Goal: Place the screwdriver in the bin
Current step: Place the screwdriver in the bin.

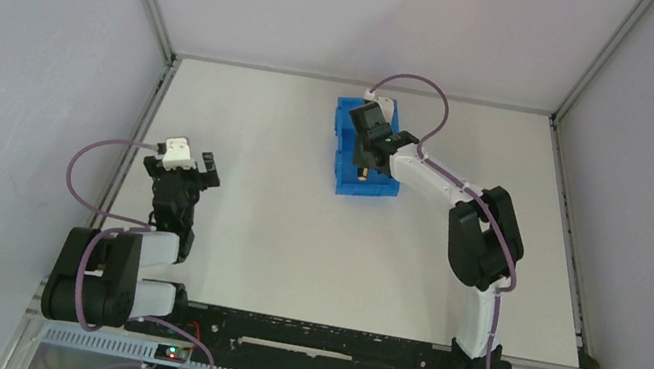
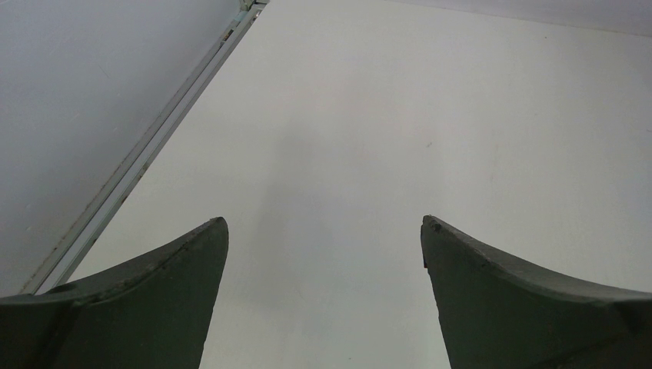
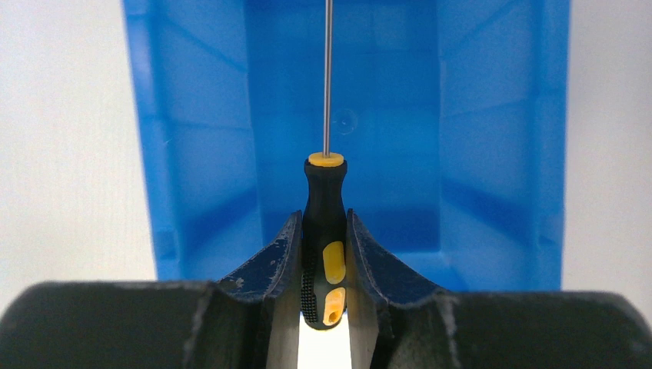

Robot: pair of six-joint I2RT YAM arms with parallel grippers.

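My right gripper (image 3: 324, 223) is shut on the screwdriver (image 3: 324, 231), clamping its black handle with yellow inlays; the yellow collar and thin metal shaft point away from me over the inside of the bright blue bin (image 3: 200, 154). Seen from above, the right gripper (image 1: 367, 151) hovers over the bin (image 1: 352, 120) at the table's far middle, and a speck of the screwdriver (image 1: 361, 173) shows below it. My left gripper (image 1: 194, 164) stands open near the left side of the table, its fingers (image 2: 184, 261) wide apart over bare white surface.
The white table (image 1: 273, 236) is bounded by a metal frame rail (image 2: 154, 146) on the left and grey enclosure walls. A black rail carrying the arm bases runs along the near edge. Purple cables loop off both arms.
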